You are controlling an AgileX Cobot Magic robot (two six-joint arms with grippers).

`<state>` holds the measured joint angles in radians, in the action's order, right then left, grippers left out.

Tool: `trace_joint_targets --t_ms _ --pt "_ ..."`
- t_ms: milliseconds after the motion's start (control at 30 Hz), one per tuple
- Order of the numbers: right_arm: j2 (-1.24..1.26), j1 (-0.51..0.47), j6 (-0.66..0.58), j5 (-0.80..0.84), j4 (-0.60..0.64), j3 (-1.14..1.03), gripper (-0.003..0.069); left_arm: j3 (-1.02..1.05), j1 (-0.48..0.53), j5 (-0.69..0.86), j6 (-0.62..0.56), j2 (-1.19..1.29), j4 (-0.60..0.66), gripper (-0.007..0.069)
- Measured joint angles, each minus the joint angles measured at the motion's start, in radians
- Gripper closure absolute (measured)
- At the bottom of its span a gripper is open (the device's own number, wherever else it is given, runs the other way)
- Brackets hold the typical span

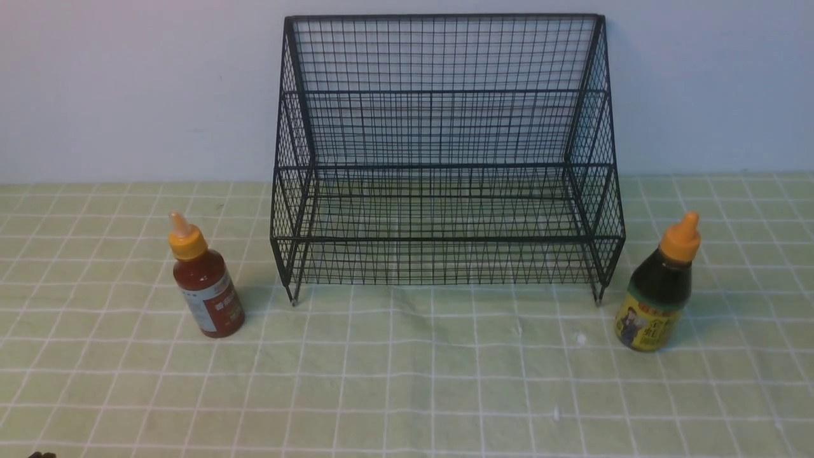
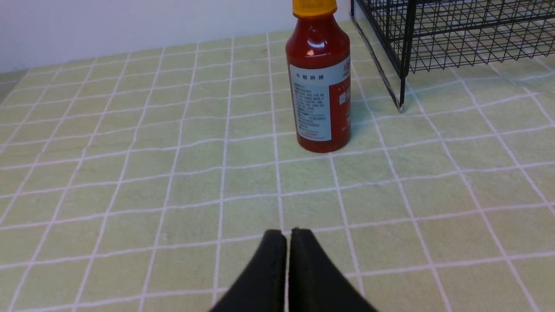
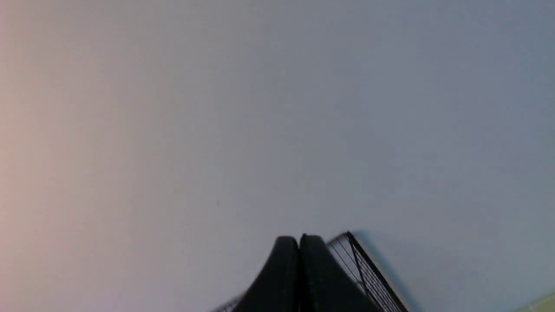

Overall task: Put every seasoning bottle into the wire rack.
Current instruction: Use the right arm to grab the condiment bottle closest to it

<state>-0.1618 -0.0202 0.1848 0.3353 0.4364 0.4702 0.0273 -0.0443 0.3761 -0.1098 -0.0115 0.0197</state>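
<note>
The black wire rack (image 1: 445,165) stands at the back middle of the table, against the wall, with nothing in it. The red sauce bottle (image 1: 205,289) stands upright to the rack's left. The dark sauce bottle (image 1: 658,292) stands upright to the rack's right. In the left wrist view my left gripper (image 2: 287,232) is shut and empty, low over the cloth, a short way in front of the red bottle (image 2: 320,82). In the right wrist view my right gripper (image 3: 299,237) is shut and empty, pointing at the wall above the rack's top corner (image 3: 360,264). The dark bottle is out of both wrist views.
A green checked tablecloth (image 1: 407,381) covers the table. A plain pale wall (image 1: 127,83) rises right behind the rack. A small dark bit of the left arm (image 1: 41,455) shows at the bottom left edge of the front view.
</note>
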Motion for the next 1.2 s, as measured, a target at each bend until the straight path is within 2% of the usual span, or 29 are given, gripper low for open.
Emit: trace_joint_targets --t_ms 100,133,167,200,267,333,467,533,633,667,733,833,900,1200 --pt "-0.209 0.000 -0.089 0.309 -0.096 0.219 0.0671 0.000 0.000 0.000 0.000 0.000 0.000 0.0631" --pt "-0.240 0.000 -0.102 0.329 -0.100 0.246 0.0671 0.000 0.000 0.000 0.000 0.000 0.000 0.0631" --pt "-0.344 0.000 -0.145 0.469 -0.121 0.335 0.0671 0.000 0.000 0.000 0.000 0.000 0.000 0.0631" --pt "-0.360 0.000 -0.150 0.506 -0.125 0.347 0.0671 0.000 0.000 0.000 0.000 0.000 0.000 0.0631" --pt "-0.570 0.000 -0.196 0.700 -0.140 0.499 0.0669 0.000 0.000 0.000 0.000 0.000 0.000 0.0631" --pt "-0.677 0.000 -0.209 0.749 -0.141 0.577 0.0655 0.000 0.000 0.000 0.000 0.000 0.000 0.0631" --pt "-0.846 0.000 -0.241 0.764 -0.141 0.673 0.0589 0.000 0.000 0.000 0.000 0.000 0.000 0.0631" --pt "-0.973 0.001 -0.277 0.764 -0.141 0.751 0.0503 0.000 0.000 0.000 0.000 0.000 0.000 0.0631" --pt "-1.056 0.021 -0.302 0.760 -0.143 0.804 0.0414 0.000 0.000 0.000 0.000 0.000 0.000 0.0631" --pt "-1.118 0.043 -0.317 0.750 -0.147 0.833 0.0346 0.000 0.000 0.000 0.000 0.000 0.000 0.0631" --pt "-1.163 0.065 -0.323 0.738 -0.154 0.848 0.0305 0.000 0.000 0.000 0.000 0.000 0.000 0.0631" --pt "-1.306 0.119 -0.300 0.716 -0.220 0.887 0.0151 0.000 0.000 0.000 0.000 0.000 0.000 0.0631" --pt "-1.368 0.122 -0.283 0.713 -0.230 0.890 0.0106 0.000 0.000 0.000 0.000 0.000 0.000 0.0631" --pt "-1.525 0.122 -0.258 0.709 -0.249 0.891 0.0097 0.000 0.000 0.000 0.000 0.000 0.000 0.0631"
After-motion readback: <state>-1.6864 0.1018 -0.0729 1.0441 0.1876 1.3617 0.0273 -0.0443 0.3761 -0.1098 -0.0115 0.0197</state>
